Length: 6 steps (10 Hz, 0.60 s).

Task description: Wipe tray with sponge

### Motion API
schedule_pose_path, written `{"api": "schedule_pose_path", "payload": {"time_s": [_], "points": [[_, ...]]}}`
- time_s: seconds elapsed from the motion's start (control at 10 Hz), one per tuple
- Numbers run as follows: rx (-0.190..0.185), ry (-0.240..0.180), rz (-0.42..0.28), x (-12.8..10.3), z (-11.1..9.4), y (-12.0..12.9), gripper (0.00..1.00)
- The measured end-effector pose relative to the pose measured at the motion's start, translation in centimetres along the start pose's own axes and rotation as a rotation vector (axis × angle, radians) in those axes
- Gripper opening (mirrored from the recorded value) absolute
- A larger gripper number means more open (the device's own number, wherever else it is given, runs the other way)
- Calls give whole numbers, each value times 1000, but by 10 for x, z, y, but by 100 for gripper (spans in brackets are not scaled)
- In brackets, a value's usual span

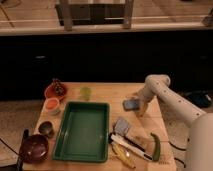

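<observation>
Dark red is showing nearest, at the lower left of the frame, where a bowl (34, 148) is sitting on the table (112, 89). A banana (123, 155) and a green pepper (156, 147) are lying at the lower right. Just right of the bowl, the tray (82, 131) is lying left of centre, its long sides running away from the camera and its floor looking bare. A grey square (122, 125) is resting just right of the tray's rim.

Farther back, right of centre, the sponge (131, 104) is lying flat on the table, apart from the tray. The tool (141, 107) is hanging at the sponge's right edge, on a white arm (172, 100) coming in from the right. I cannot tell whether the tool is touching the sponge, but it is open.

The sponge is probably behaving as a light, soft pad, squashing under pressure. Gripping it across its short width from above, near the middle, is likely working best. The tray, stiff and slick, may be sliding when rubbed.
</observation>
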Motion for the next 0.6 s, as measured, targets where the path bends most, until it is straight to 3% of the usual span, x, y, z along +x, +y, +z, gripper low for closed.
{"api": "schedule_pose_path", "payload": {"time_s": [0.2,0.6], "points": [[0,0,0,0,0,0,78],[-3,0,0,0,-1,1,38]]}}
